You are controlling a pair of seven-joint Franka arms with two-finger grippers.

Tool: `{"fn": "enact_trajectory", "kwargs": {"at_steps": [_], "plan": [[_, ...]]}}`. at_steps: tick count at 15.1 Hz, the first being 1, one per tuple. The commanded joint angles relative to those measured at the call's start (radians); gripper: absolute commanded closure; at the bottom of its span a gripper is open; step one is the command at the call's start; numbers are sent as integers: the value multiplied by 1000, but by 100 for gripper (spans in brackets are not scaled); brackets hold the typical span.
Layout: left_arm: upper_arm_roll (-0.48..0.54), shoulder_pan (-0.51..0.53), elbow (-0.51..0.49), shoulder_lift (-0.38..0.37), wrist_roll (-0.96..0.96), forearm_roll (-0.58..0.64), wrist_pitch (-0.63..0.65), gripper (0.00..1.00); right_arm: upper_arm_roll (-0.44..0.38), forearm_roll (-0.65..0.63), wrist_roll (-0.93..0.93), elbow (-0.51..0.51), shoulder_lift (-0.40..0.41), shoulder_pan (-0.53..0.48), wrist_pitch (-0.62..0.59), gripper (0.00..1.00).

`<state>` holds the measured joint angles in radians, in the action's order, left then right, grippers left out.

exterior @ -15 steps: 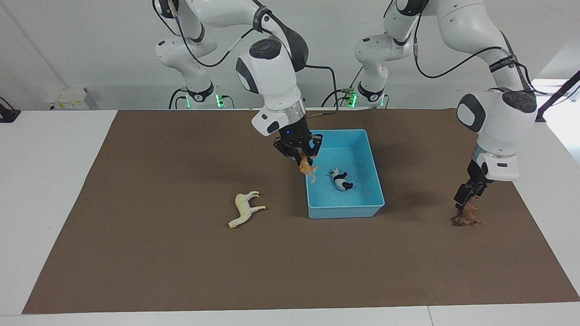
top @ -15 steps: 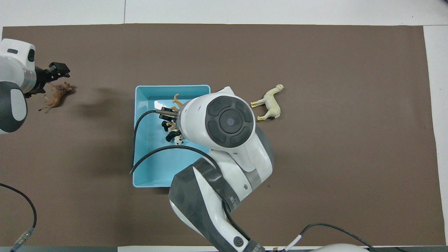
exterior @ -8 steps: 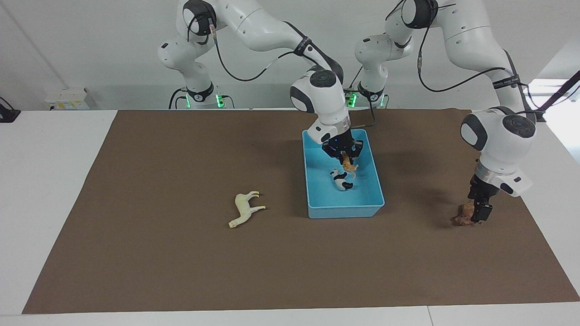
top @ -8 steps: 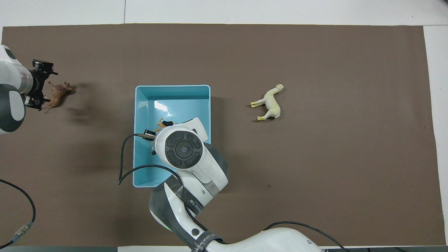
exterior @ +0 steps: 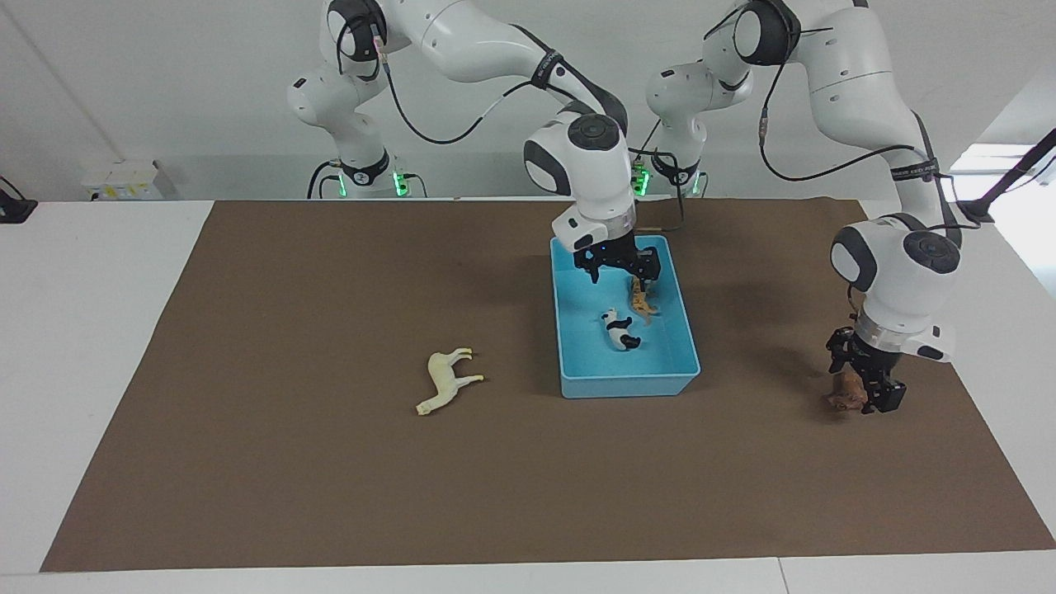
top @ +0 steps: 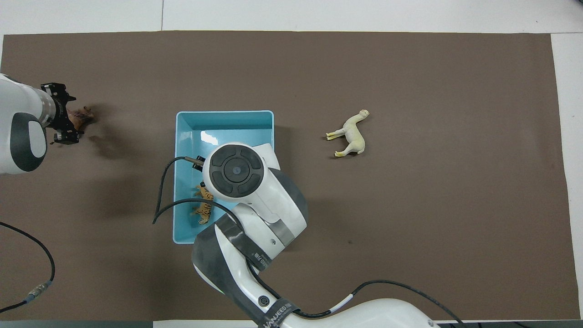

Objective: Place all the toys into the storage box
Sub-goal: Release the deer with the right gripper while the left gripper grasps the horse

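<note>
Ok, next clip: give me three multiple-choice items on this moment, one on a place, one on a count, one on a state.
1. Where is the cream horse? A in the storage box; B on the brown mat; C held in the air.
2. How many toys lie in the storage box? A one; B two; C three.
3. The tiger is: A gripped by the right hand; B loose in the box; C on the mat.
Key: 1B, it lies on the mat toward the right arm's end. 2B, tiger and panda. 3B, the right hand hovers open above it.
</note>
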<state>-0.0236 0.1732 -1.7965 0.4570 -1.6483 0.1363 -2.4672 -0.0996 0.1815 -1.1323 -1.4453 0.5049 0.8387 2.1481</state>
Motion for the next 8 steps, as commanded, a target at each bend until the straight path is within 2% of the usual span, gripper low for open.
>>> {"fn": "enact_trajectory", "kwargs": {"at_steps": [1, 4, 8], "plan": [[-2, 8, 5, 22, -30, -11, -48, 0, -29, -75, 49, 17, -51, -68, -94, 0], [-2, 9, -4, 38, -33, -11, -71, 0, -32, -80, 260, -1, -57, -148, -126, 0], [-2, 17, -29, 38, -33, -11, -108, 0, -34, -109, 598, -165, -114, -259, -108, 0]]}}
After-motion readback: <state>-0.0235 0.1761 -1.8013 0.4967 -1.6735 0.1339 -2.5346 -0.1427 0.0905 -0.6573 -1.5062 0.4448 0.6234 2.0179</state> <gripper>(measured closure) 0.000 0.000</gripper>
